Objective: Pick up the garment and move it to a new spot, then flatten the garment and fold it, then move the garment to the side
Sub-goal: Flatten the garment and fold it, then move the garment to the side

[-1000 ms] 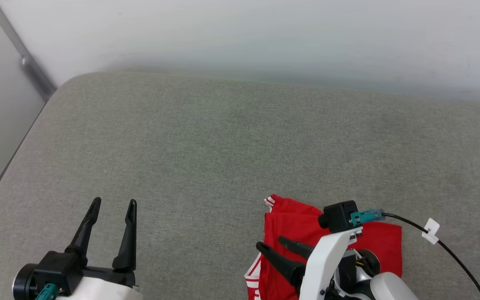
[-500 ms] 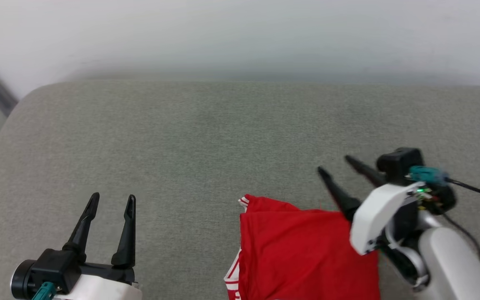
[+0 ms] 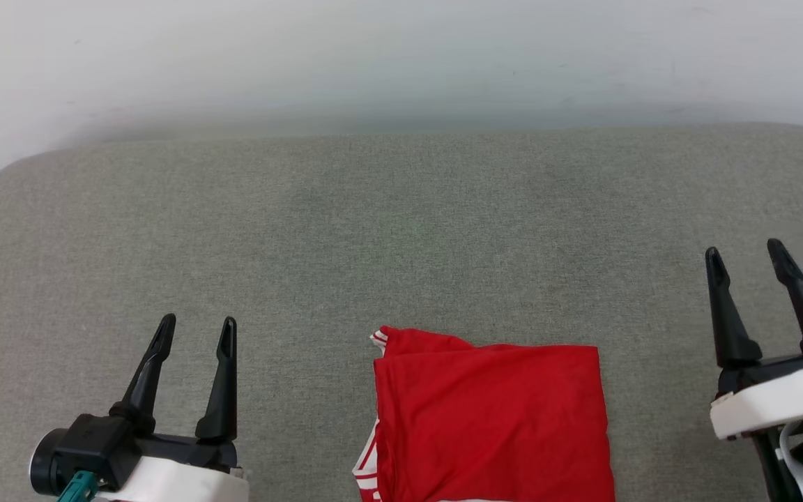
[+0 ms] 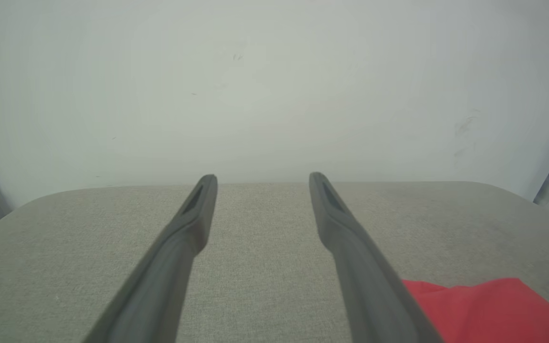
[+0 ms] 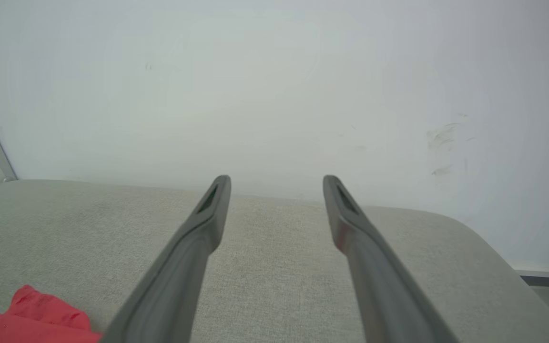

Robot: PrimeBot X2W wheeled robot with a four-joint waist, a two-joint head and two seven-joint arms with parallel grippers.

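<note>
Withdrawn off the garment (image 3: 492,418), the right claw (image 3: 743,248) is held open, apart from it; the left claw (image 3: 199,321) is open too; the garment is seen folded between them on the cushion (image 3: 401,230); folding is judged done; a grip and sideways shift are called for

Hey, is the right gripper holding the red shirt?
No, the right gripper stands open beside the folded garment, with grey cushion between them.

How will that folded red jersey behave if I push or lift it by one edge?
Probably floppy: the garment lies as thin folded layers, so a one-edge lift would likely let them droop and unfold. Pushed, it may bunch rather than slide, since the grey cushion looks coarsely woven.
</note>
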